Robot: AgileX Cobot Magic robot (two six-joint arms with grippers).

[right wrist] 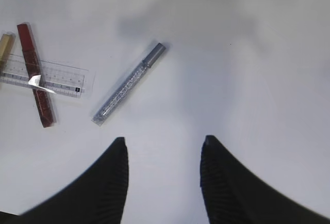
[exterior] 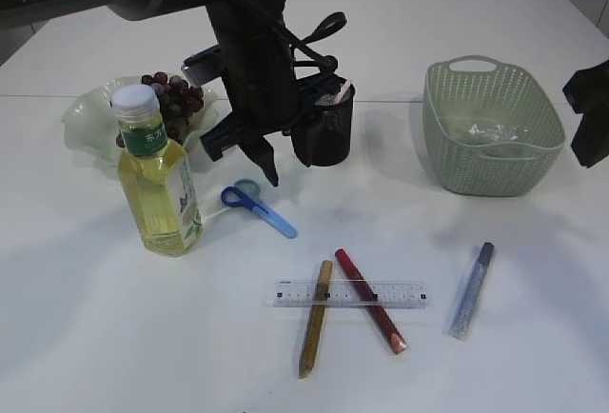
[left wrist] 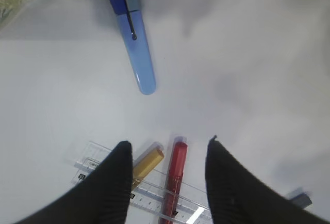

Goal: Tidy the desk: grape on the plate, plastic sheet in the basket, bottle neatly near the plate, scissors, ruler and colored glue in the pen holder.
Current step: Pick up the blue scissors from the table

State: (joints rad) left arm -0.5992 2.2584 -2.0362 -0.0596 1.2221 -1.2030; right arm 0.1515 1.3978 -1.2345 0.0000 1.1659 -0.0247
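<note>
1. Your left gripper (left wrist: 167, 182) hangs above the desk (exterior: 533, 337) in front of the pen holder (exterior: 324, 132). The blue scissors (left wrist: 135, 48) lie just ahead of it in the left wrist view, apart from the fingers, with their long axis running away from the claw: the blade tip is nearest you and the handles are farthest.
2. The left jaws stand apart, about half open, with nothing between them and touching nothing.
3. The right gripper (right wrist: 162, 182) is likewise apart and empty, hovering over bare desk. The silver-blue glue stick (right wrist: 129, 82) lies ahead and slightly left of it on a diagonal, cap end farther away.
4. I judge the left arm nearer to the scissors and the right arm nearer to the silver-blue stick.
5. The gold glue stick (exterior: 315, 318) and red glue stick (exterior: 371, 301) lie crossed with the clear ruler (exterior: 350, 293).
6. The grape (exterior: 173, 94) sits on the plate (exterior: 86, 113), the bottle (exterior: 157, 180) stands just beside it, and the plastic sheet (exterior: 495, 132) lies in the basket (exterior: 447, 108).
7. Something pink shows inside the pen holder, probably the other scissors.
</note>
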